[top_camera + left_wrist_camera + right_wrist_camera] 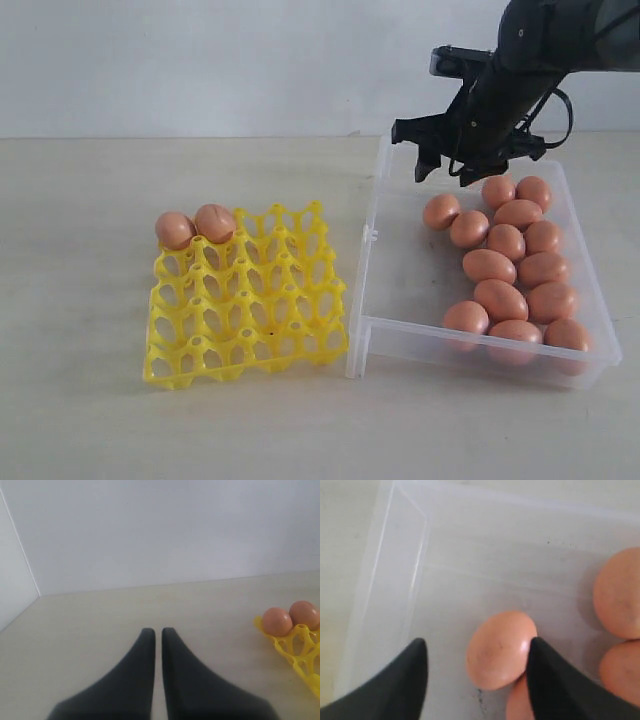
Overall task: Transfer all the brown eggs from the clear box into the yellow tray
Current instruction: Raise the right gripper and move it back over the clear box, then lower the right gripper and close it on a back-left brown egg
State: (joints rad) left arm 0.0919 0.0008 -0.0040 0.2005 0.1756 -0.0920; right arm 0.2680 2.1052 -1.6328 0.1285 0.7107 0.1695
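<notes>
The clear box (362, 285) is set just beside the yellow tray (262, 310). Above its far end the right gripper (446, 177) is closing, half open and still empty; the left gripper (158, 632) is closed on nothing. Most brown eggs (501, 299) are kept in the box, two in the tray's far cups.

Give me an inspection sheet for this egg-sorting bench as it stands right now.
Surface: beige table, matte.
Job's things: yellow tray holds two brown eggs in its far-left cups; clear box holds the remaining eggs, bunched toward its right side.
Clutter: nothing seen.
Grippers: left claw shut, holding nothing; right claw half open and closing above the box's far end, one egg lined up between its fingers in the wrist view.
Cables: black cable looped behind the right claw.
Surroundings: plain white wall.
</notes>
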